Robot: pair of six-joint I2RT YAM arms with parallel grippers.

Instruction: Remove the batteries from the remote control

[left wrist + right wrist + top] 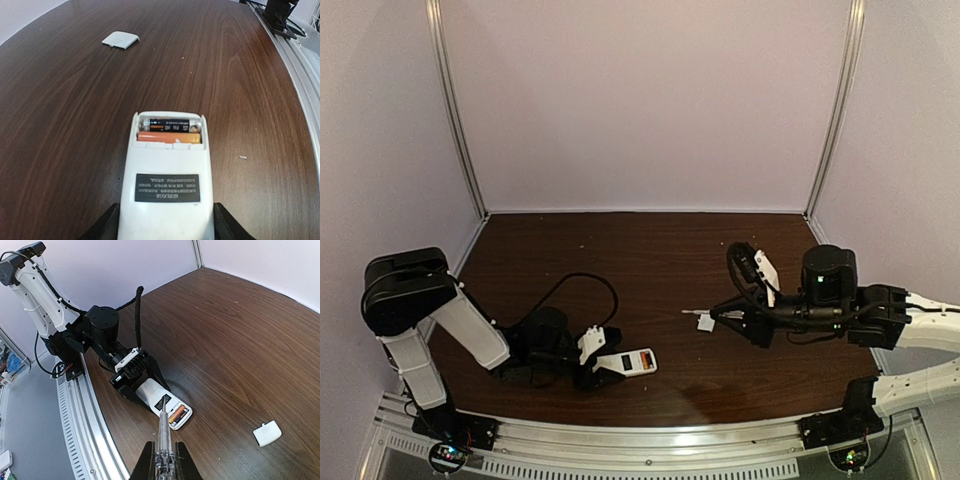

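Observation:
The white remote control lies back-up on the dark wood table with its battery bay open. Two batteries sit side by side in it, a dark one and an orange one. My left gripper has its black fingers pressed against both long sides of the remote. From the top the remote lies near the front edge. My right gripper is shut on a clear-handled screwdriver, whose tip is held short of the remote, apart from the batteries.
The small white cover piece lies loose on the table, beside my right gripper in the top view. A metal rail runs along the near edge. The left arm's black cable loops over the table. Pale walls enclose the table.

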